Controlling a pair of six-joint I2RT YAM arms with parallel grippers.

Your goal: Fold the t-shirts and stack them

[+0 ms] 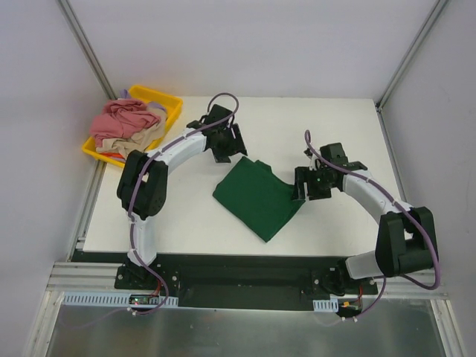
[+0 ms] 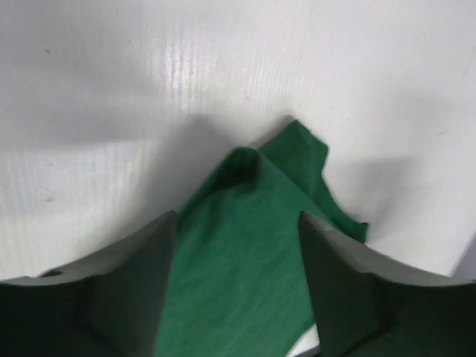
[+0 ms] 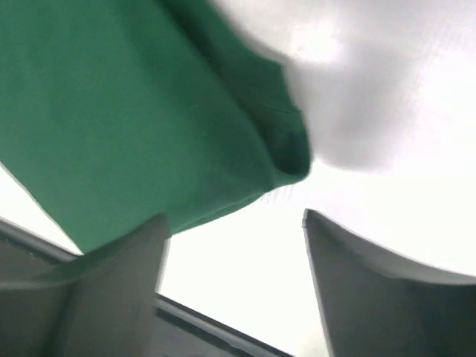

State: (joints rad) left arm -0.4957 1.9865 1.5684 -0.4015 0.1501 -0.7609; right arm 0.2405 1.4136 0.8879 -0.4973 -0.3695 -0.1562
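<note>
The dark green t-shirt lies folded into a rough diamond in the middle of the white table. My left gripper hovers open just above its far corner; in the left wrist view the green cloth lies between the open fingers. My right gripper is open at the shirt's right corner; in the right wrist view the green cloth lies to the upper left of the spread fingers, with bare table between them. The dusty pink t-shirt and the beige t-shirt lie bunched in the yellow tray.
The shallow yellow tray sits at the table's far left corner, partly over the edge. Metal frame posts rise at the back left and back right. The black mounting rail runs along the near edge.
</note>
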